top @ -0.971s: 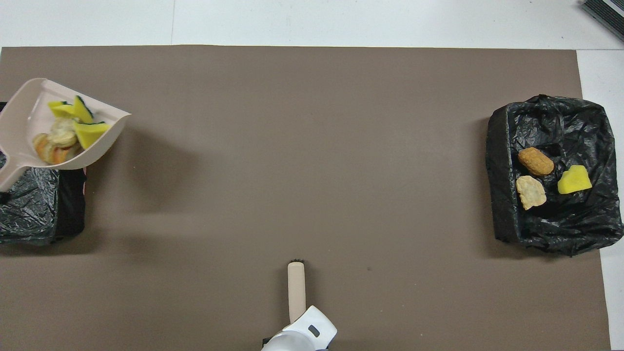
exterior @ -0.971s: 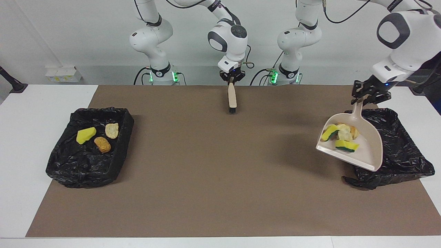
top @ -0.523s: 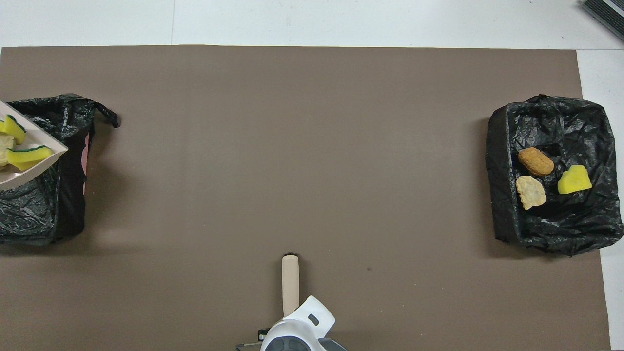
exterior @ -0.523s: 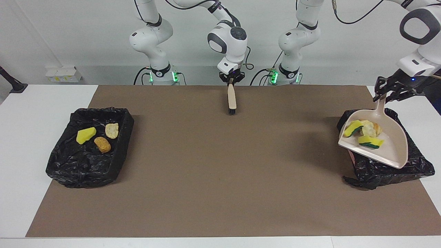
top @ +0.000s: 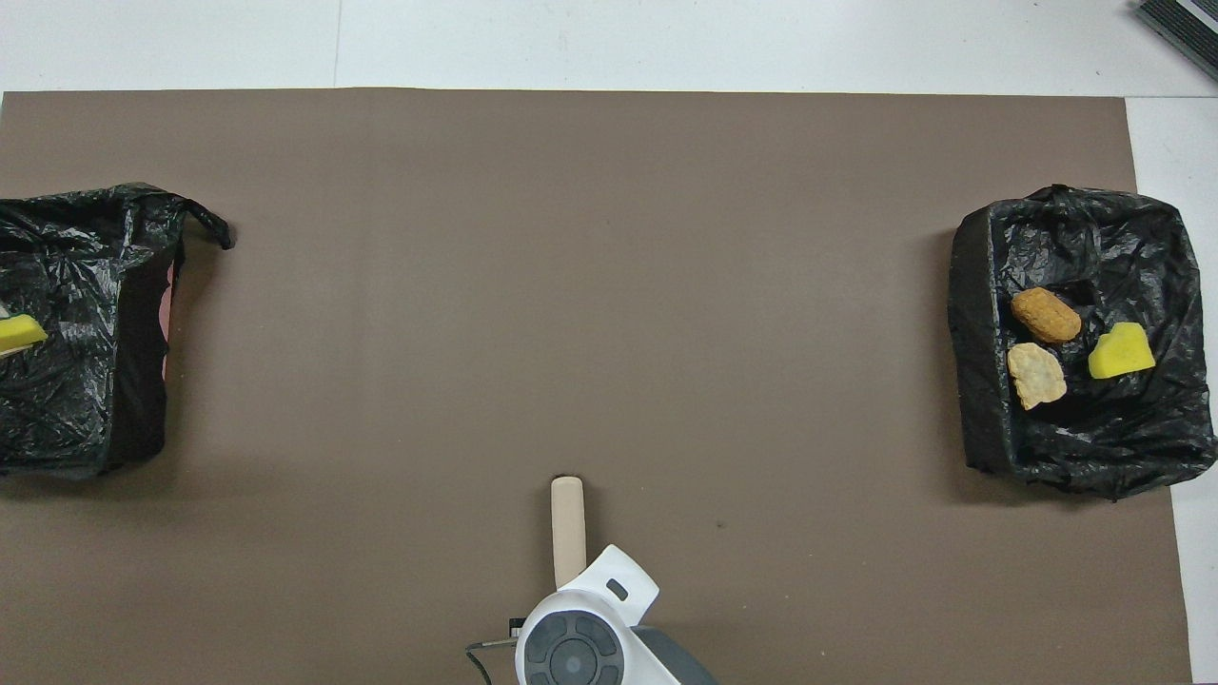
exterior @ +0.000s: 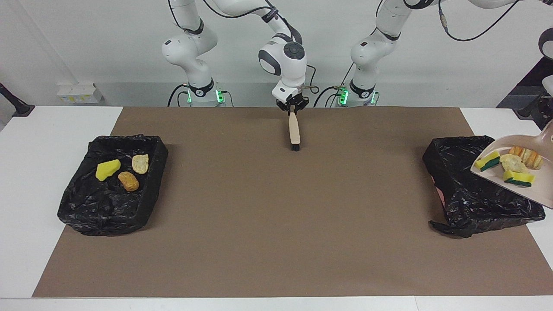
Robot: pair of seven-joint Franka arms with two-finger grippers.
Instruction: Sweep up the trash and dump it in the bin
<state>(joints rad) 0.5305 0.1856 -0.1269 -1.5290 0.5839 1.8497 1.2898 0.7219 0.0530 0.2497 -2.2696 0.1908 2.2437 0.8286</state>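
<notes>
1. facing view, handling: trash [exterior: 513, 163] in the dustpan looks light and soft, foam chunks plus toy bread, likely to slide or bounce when tipped. no need to grab the bits; control them through the dustpan handle, which runs out of frame.
2. facing view, where: dustpan [exterior: 505, 186] is up in the air, tilted, over the bin at the left arm's end [exterior: 464, 194]. it carries two yellow-green foam bits, a bread piece and a croissant piece.
3. facing view, containers: that bin is lined with a black bag, and its contents cannot be seen from here. bin at the right arm's end [exterior: 82, 207] holds three bits: yellow chunk [exterior: 108, 169], pale bread [exterior: 140, 163], brown bread [exterior: 128, 181].
4. facing view, grippers: right gripper [exterior: 292, 107] is clamped on the brush [exterior: 294, 131] handle, bristles down over the mat near the robots, waiting. left gripper is out of frame, so cannot tell its fingers.
5. overhead view: one yellow bit shows at the frame edge over the left arm's bin, the pan barely visible. the right arm's bin shows the same three bits. the brush pokes out from under the right wrist, and the fingers are hidden.
6. judgement: sweeping looks done, and tipping the load in is what's left.
</notes>
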